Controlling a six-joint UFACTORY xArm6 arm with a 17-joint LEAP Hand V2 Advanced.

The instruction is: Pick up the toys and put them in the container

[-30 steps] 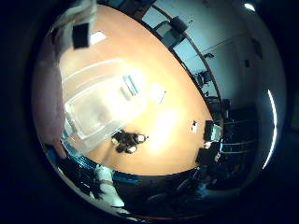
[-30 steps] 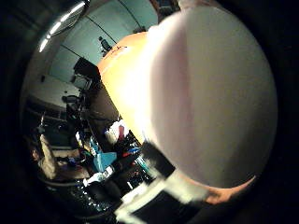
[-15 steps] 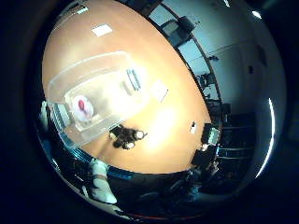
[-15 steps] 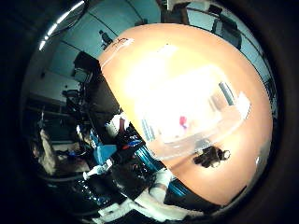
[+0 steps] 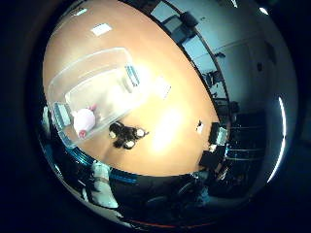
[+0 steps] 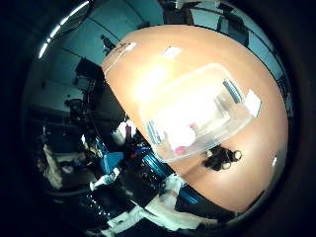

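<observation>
A clear plastic container (image 5: 99, 73) stands on the orange wooden table (image 5: 146, 43), well below my palm. A round pink and white toy (image 5: 83, 120) lies inside it, at one end by a blue handle clip. A dark toy with pale round parts (image 5: 125, 136) lies on the table just outside the container's long wall, near that same end. Nothing sits close to the palm in either view. No part of my hand's fingers shows.
A white card (image 5: 163, 87) lies on the table beside the container's other end, and a small white item (image 5: 199, 127) lies near the table's far edge. Black chairs (image 5: 187, 22) line the table. A white arm part (image 5: 100, 177) stands past the table edge nearest the toys.
One second ago the pink and white toy filled the thumb side view, right against the palm. It now lies in the container, and the palm has risen well above the table.
</observation>
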